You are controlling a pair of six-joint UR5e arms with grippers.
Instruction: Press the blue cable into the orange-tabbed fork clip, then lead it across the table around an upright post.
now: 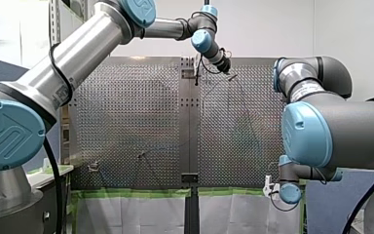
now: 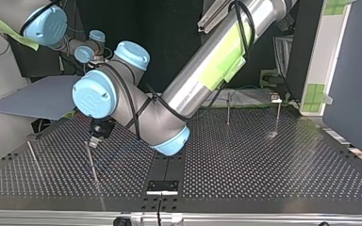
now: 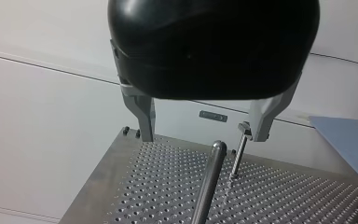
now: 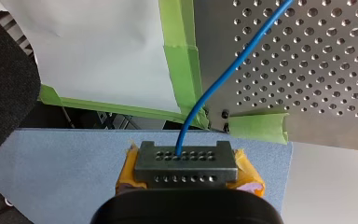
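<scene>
The blue cable runs from my right gripper out over the perforated table. That gripper, with yellow pads, is shut on the cable's end just off the table's corner. In the front view my right gripper sits low at the near right edge. My left gripper is open, its metal fingers wide apart above an upright post; a thinner screw-headed post stands just beyond it. My left gripper is over the far part of the table. I cannot make out an orange-tabbed clip.
In the top view my left arm crosses the table, and its gripper hangs above a post. Another post stands at the left, two more at the far right. Green tape lines the table's edge.
</scene>
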